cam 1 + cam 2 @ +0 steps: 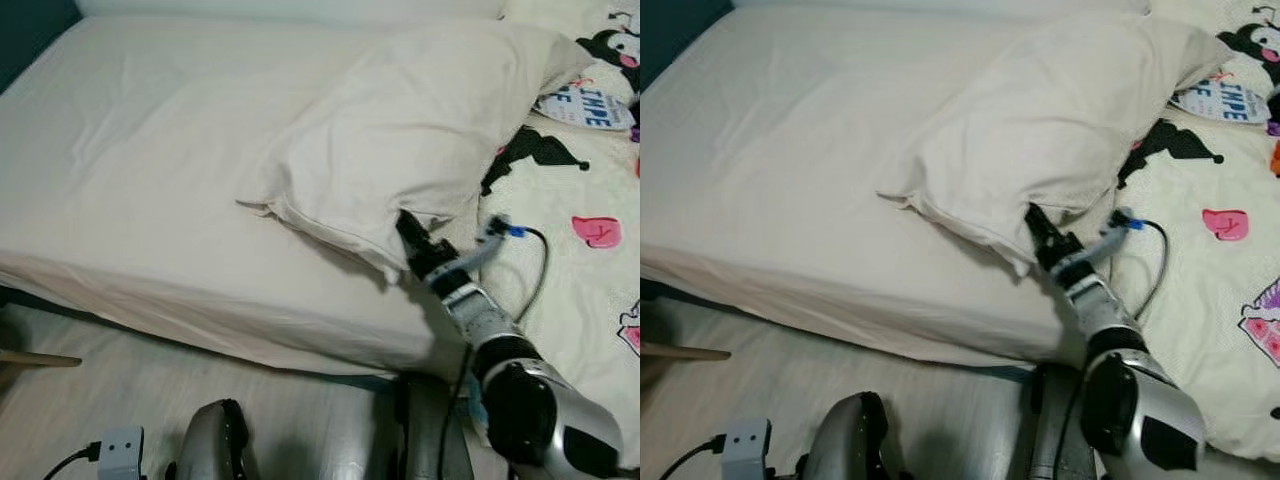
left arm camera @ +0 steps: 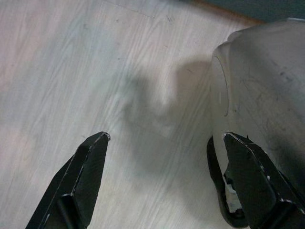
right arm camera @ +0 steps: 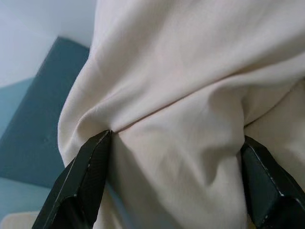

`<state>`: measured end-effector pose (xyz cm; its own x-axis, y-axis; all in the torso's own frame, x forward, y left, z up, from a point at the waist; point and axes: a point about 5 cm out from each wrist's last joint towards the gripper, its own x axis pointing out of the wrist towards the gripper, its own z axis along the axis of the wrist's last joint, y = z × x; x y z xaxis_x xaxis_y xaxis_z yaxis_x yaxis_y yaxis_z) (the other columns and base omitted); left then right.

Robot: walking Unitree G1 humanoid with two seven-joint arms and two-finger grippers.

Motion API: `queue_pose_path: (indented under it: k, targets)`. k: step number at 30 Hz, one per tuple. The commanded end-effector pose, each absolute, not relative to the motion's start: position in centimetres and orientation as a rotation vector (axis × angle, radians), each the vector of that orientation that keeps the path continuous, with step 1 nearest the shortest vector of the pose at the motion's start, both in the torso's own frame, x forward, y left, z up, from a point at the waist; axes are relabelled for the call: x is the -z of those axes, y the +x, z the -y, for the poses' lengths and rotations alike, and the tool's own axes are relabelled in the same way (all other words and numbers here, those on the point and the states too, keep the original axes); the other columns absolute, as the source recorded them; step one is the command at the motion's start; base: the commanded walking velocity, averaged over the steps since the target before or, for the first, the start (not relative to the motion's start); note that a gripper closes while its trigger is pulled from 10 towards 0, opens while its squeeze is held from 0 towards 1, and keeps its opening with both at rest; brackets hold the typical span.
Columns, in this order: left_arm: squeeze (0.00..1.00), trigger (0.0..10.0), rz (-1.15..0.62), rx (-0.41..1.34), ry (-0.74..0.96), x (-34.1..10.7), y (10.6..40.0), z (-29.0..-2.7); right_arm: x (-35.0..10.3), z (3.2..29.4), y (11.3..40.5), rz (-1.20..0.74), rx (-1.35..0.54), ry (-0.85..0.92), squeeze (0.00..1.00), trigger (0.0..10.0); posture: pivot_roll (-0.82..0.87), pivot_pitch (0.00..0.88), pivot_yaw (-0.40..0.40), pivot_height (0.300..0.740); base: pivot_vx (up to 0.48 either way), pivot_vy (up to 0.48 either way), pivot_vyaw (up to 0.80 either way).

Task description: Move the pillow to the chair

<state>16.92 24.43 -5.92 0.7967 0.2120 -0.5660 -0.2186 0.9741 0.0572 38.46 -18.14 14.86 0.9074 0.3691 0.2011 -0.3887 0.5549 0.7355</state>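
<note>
Pale wood-grain floor [image 2: 71,71] lies under the idle left gripper [image 2: 164,143], fingers spread wide. Right gripper [image 1: 408,232] at the bed's [image 1: 150,150] near edge, fingers apart around the cream pillow's [image 1: 420,120] lower corner; pillow lies beside a cartoon-print blanket [image 1: 580,280]

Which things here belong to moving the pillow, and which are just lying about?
In the job:
- large cream fabric pillow
- right gripper, fingers spread around the pillow's edge

Lying about:
- cream bed sheet
- white cartoon-print blanket
- pale wooden floor
- left gripper, idle
</note>
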Motion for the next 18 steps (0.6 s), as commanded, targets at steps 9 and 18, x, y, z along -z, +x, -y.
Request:
queue_pose_path:
  k: [9,18]
  targets:
    - [0.00,10.0,-0.649,-0.251,-0.030,6.6,15.7,-24.4,-15.5,16.6,39.0,-0.002,-0.476,0.860,0.00,0.0,0.03,0.323,0.059,0.436,0.000,0.000,0.00]
    - [0.00,10.0,-0.602,-0.267,-0.040,5.4,18.8,-24.6,-15.0,16.1,38.8,-0.008,-0.486,0.763,0.00,0.0,0.01,0.197,0.040,0.436,0.000,0.000,0.00]
